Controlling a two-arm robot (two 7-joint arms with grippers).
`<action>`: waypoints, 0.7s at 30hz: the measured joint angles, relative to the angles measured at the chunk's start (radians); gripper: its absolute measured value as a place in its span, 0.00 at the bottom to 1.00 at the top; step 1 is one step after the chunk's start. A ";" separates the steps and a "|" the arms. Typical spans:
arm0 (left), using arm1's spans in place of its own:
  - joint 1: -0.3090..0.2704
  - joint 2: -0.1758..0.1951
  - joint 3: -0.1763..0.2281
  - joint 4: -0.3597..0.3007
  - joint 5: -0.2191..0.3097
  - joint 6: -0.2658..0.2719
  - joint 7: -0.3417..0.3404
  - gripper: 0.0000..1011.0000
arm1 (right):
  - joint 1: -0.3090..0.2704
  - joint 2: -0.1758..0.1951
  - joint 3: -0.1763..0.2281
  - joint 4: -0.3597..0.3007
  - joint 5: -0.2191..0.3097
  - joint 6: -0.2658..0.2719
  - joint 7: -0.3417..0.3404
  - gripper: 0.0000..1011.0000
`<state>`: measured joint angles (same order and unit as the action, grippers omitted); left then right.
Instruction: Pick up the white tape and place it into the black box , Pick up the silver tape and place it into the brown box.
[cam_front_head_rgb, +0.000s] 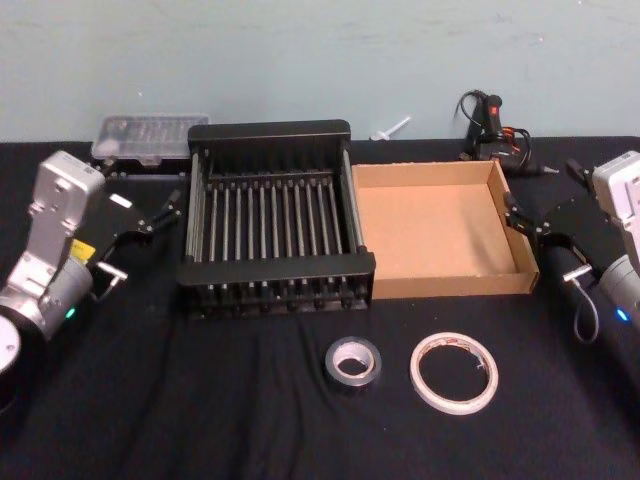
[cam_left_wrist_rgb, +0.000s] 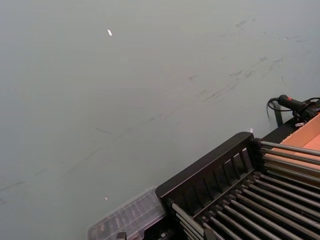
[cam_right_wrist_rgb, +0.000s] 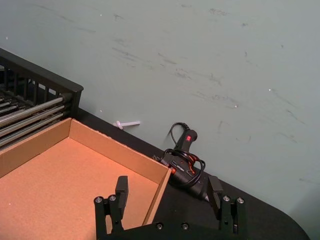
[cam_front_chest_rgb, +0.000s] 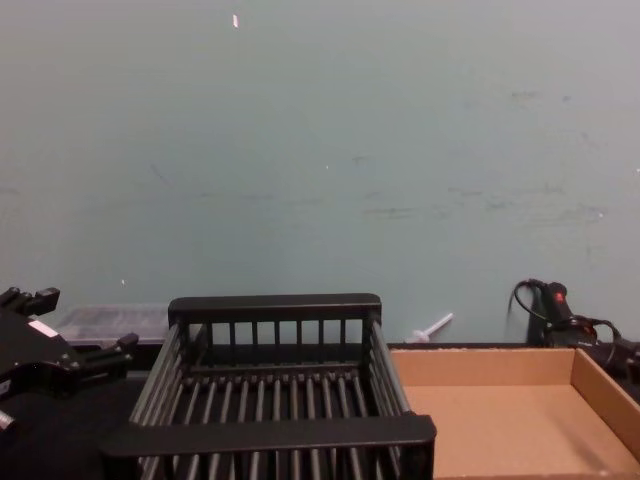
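Observation:
The white tape (cam_front_head_rgb: 454, 372) lies flat on the black table near the front, right of centre. The silver tape (cam_front_head_rgb: 353, 363) lies just to its left. Behind them stand the black box (cam_front_head_rgb: 270, 133) and, touching its right side, the brown box (cam_front_head_rgb: 440, 230); nothing lies in either. My left gripper (cam_front_head_rgb: 165, 212) hovers open beside the black box's left wall (cam_front_chest_rgb: 275, 308). At the brown box's right wall (cam_right_wrist_rgb: 159, 186) my right gripper (cam_front_head_rgb: 545, 195) hangs open, its fingers (cam_right_wrist_rgb: 120, 189) spread wide across that wall's far corner. Neither gripper holds anything.
A clear plastic case (cam_front_head_rgb: 150, 135) sits behind the black box at the left. A black glue gun with cable (cam_front_head_rgb: 490, 125) and a small white piece (cam_front_head_rgb: 392, 128) lie by the wall behind the brown box. The pale green wall closes off the back.

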<state>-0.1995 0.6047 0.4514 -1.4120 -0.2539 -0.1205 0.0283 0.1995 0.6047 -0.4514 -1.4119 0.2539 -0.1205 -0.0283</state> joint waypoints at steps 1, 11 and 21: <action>0.000 0.000 0.000 0.000 0.000 0.000 0.000 0.99 | 0.000 0.000 0.000 0.000 0.000 0.000 0.000 0.99; 0.000 0.000 0.000 0.000 0.000 0.000 0.000 0.99 | 0.000 0.000 0.000 0.000 0.000 0.000 0.000 0.99; 0.000 0.000 0.000 0.000 0.000 0.000 0.000 0.99 | 0.000 0.000 0.000 0.000 0.000 0.000 0.000 0.99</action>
<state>-0.1995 0.6047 0.4514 -1.4120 -0.2539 -0.1205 0.0283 0.1995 0.6047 -0.4514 -1.4119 0.2539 -0.1205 -0.0283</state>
